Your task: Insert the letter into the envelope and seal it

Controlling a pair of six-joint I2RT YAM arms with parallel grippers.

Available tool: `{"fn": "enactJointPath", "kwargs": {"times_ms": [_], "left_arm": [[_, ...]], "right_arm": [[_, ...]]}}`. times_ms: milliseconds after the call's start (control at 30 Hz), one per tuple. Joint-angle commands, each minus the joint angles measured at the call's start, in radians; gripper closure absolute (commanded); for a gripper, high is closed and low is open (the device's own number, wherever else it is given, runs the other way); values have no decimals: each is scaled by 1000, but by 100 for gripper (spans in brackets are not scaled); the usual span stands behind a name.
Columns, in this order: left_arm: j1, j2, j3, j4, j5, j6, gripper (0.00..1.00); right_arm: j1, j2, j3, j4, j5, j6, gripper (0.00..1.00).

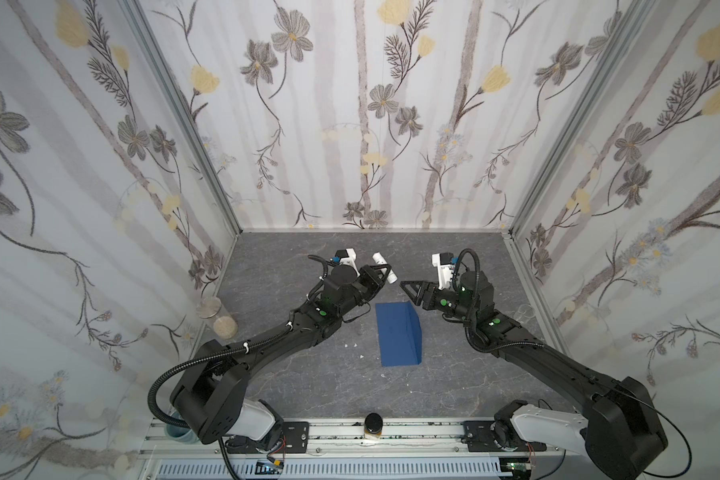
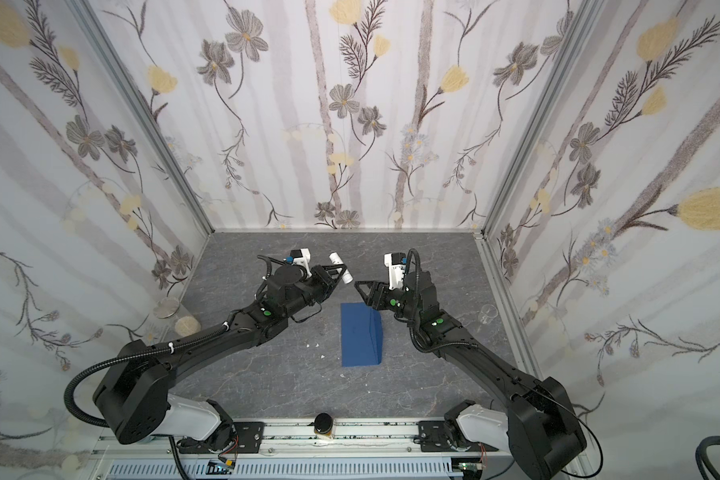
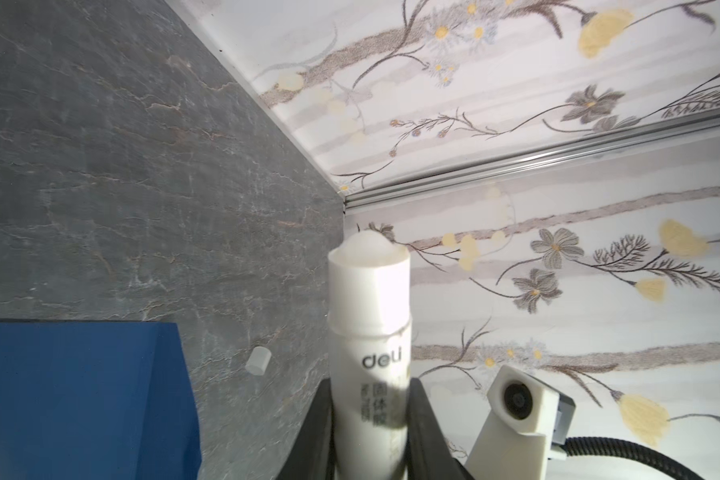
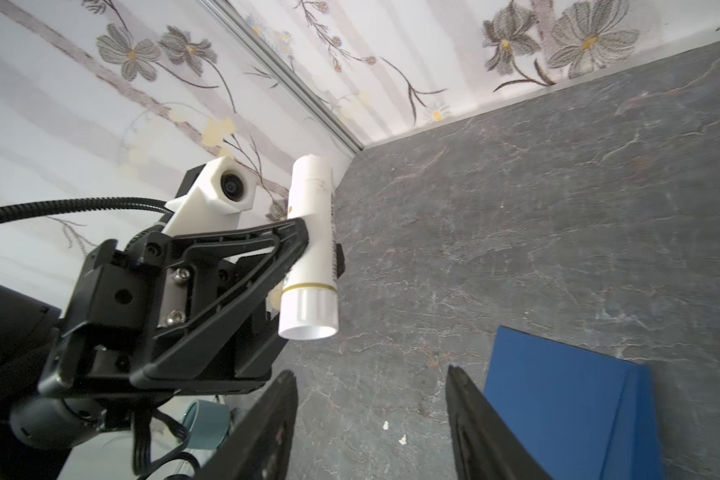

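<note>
Left jaws: closed narrow on the glue stick, gripped mid-barrel. Cap off, white glue proud of the tube. The glue end points toward the back wall, away from the work. Cap lies loose on the bench, just off the envelope's corner.

Right jaws: wide apart, nothing between them. In the right wrist view bare bench shows through the gap.

The envelope lies on the bench between my two arms, its long side running away from my bases. Its far end sits just short of the right jaws' tips and below them. I judge no contact. The left jaws hang beyond that far end, up off the bench. The flap along the right long edge stands part raised, not pressed down.

The letter: no white sheet in any view. Presumably inside the envelope already, but I cannot confirm that.

Step in hand, as I read it: glue the flap.
- Roll the left wrist first so the glue end faces down.
- Use the right jaws to steady the envelope body, keeping them off the glue line.
- Stroke lightly along the flap's inner edge, since thin paper will drag.

Small white scraps lie on the bench nearby. Keep the glue clear of them.
</note>
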Motion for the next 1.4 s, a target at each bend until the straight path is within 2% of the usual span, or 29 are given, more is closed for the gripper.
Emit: {"fn": "enactJointPath", "kwargs": {"times_ms": [0, 267, 567, 833, 1067, 1367], "left_arm": [[-13, -6, -36, 168, -91, -109, 100], [-26, -22, -74, 236, -140, -162, 100], [-32, -2, -76, 285, -138, -189, 100], [-43, 27, -66, 305, -128, -193, 100], [-43, 16, -70, 307, -136, -170, 100], [-43, 13, -71, 303, -124, -167, 100]], "right_arm": [[5, -4, -20, 206, -45, 62, 41], [5, 22, -23, 294, -110, 115, 40], [5, 88, -8, 377, -152, 160, 42], [6, 114, 24, 376, -155, 161, 45], [12, 98, 68, 249, -90, 79, 46], [50, 72, 120, 40, 62, -102, 46]]}}
